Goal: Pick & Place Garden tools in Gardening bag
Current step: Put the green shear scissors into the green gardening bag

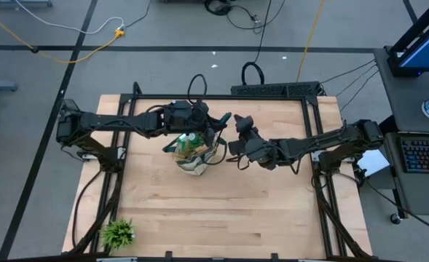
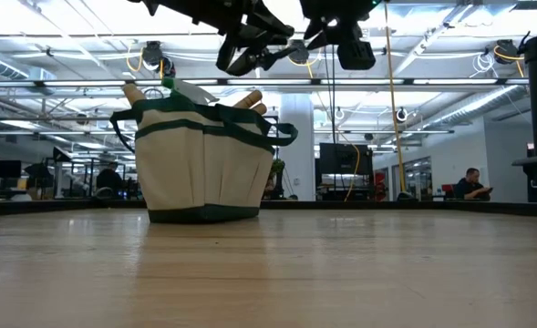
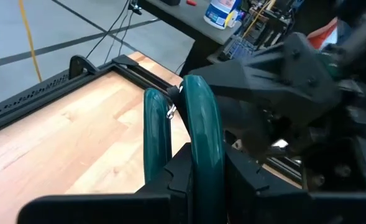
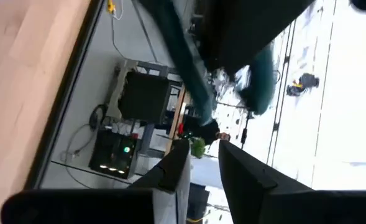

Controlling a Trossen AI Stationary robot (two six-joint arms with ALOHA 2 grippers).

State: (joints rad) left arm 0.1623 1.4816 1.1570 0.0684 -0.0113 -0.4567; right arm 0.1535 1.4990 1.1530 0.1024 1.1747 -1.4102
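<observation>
The beige gardening bag (image 1: 194, 159) with dark green trim stands upright on its base on the wooden table, also in the low view (image 2: 204, 159). Wooden tool handles (image 2: 250, 98) and a green spray bottle top (image 2: 168, 84) stick out of its mouth. My left gripper (image 1: 218, 125) is above the bag's right rim, shut on the pruning shears (image 3: 198, 118), which have teal handles. My right gripper (image 1: 237, 125) faces it just to the right, fingers a little apart (image 4: 202, 149), close to the handles' free ends. My left gripper pinches one teal handle (image 3: 201, 158) of the shears between its two fingers; the second handle (image 3: 156, 134) lies beside it, outside the hold. The handles run on past the fingertips toward my right arm. The shears are lifted clear, above the bag. My right gripper: I cannot tell whether it touches the shears.
A small leafy green plant (image 1: 118, 233) stands at the table's near left corner. A black frame (image 1: 221, 96) runs round the table's edges. Bare tabletop lies near and right of the bag. People sit in the room beyond the table (image 2: 471, 182).
</observation>
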